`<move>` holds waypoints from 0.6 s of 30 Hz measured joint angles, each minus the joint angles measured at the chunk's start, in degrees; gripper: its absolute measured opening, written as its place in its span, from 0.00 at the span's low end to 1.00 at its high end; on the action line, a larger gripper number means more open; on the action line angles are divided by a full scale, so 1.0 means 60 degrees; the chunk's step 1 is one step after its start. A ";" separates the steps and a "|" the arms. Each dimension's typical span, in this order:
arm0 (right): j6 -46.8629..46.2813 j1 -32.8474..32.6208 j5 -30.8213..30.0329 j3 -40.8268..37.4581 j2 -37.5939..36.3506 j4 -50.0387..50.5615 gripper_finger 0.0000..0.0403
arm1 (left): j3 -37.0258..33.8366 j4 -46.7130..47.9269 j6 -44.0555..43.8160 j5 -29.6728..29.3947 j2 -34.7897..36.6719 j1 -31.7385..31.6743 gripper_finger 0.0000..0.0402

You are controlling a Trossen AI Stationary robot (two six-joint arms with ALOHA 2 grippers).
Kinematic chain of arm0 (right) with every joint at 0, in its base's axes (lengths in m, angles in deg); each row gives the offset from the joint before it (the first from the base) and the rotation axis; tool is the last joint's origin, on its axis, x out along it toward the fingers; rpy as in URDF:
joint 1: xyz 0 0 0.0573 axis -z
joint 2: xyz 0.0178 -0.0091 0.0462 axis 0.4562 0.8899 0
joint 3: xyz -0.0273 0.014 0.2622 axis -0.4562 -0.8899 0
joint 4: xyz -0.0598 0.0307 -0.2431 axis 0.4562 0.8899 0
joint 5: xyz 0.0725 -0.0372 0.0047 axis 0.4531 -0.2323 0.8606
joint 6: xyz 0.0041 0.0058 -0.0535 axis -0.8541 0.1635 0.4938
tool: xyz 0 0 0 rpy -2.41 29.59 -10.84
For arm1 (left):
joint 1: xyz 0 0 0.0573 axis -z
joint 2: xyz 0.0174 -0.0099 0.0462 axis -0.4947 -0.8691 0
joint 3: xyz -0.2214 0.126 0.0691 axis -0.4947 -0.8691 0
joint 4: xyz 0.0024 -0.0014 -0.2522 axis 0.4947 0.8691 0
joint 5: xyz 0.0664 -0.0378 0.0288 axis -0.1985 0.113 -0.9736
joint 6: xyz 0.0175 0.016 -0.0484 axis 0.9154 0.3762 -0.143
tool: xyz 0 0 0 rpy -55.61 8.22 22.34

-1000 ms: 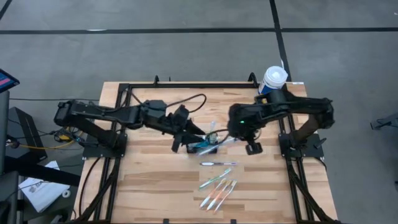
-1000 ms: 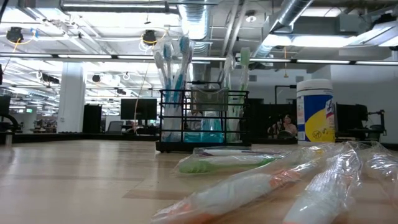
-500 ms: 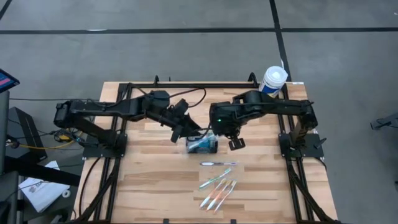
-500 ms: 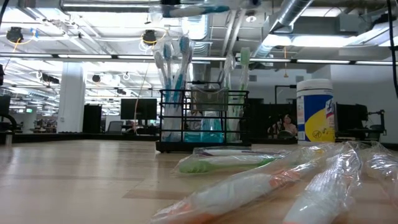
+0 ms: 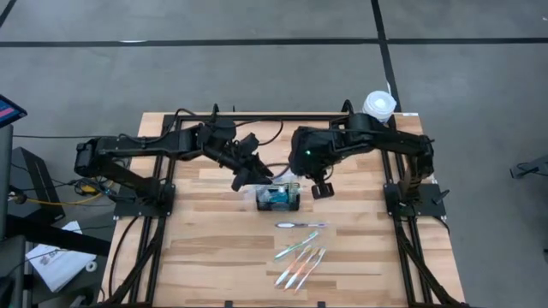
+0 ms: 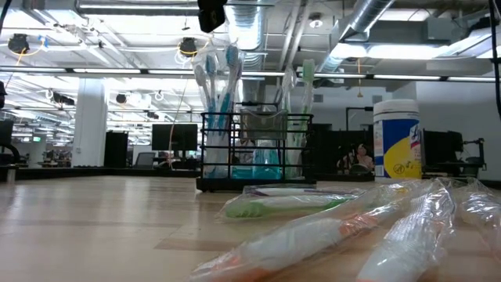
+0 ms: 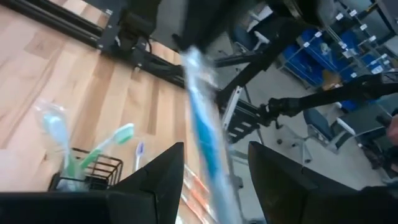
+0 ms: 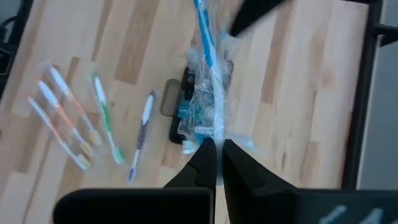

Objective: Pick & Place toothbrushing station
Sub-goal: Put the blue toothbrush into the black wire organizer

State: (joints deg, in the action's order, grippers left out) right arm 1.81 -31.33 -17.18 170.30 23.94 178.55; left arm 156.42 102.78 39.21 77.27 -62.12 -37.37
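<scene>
Overhead – right gripper (image 8: 214, 146) jaws pinch wrapped blue toothbrush (image 8: 204, 46) above caddy (image 5: 278, 198); left gripper (image 7: 214, 168) jaws open.

The high view hangs well above, facing straight down on the whole pale wooden slatted table (image 5: 214, 248). The low view sits at table-top height, close behind clear-wrapped toothbrushes (image 6: 329, 227), facing level across to the small black wire-mesh caddy (image 6: 256, 153) at its 12 o'clock and the room beyond. Each wrist view looks forward past its own dark fingers (image 7: 158, 177) (image 8: 200, 163). All four views share the caddy (image 5: 278, 198) (image 7: 87, 176) (image 8: 186, 112); the right wrist and high views share the loose toothbrushes (image 8: 102, 118) (image 5: 300, 261).
</scene>
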 joint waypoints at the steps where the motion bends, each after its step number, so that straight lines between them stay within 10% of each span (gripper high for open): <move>1: 0.0020 0.0014 0.0000 0.0003 -0.0004 0.0011 0.00 | 0.0000 0.0000 0.0000 0.0075 0.0000 -0.0013 0.43; 18: 0.0452 0.0025 0.0222 0.0022 0.0321 -0.0317 0.00 | 0.0018 -0.0603 -0.0273 0.1258 -0.0991 -0.0066 0.43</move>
State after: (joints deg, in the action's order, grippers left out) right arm 4.52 -31.18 -15.85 170.43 25.86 176.65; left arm 156.53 99.16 37.57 84.81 -68.07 -37.77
